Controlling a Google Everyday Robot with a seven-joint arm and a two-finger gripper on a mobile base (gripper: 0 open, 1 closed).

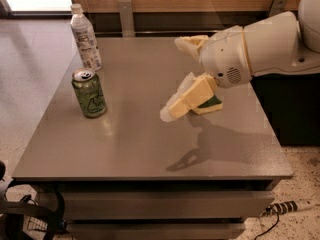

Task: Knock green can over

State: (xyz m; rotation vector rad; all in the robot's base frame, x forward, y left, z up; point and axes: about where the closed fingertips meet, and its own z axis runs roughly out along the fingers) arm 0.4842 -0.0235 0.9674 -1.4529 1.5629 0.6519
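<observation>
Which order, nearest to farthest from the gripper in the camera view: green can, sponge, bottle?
1. sponge, just under the gripper, which hangs over the right middle of the table.
2. green can, left side.
3. bottle, far left corner.

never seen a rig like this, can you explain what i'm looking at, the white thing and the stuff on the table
The big white thing on the right is a robot arm. At its end is the gripper, its hand: two cream jaws, standing apart, holding nothing, over the middle right of the grey table. There is one view, looking down at the table from its front; where the camera is mounted cannot be told. On the table: a green can upright near the left edge, a clear plastic bottle with a white cap upright behind it, and a green-topped yellow sponge partly hidden behind the lower jaw. The can is what is to be knocked over; the gripper is well to its right, not touching it.
</observation>
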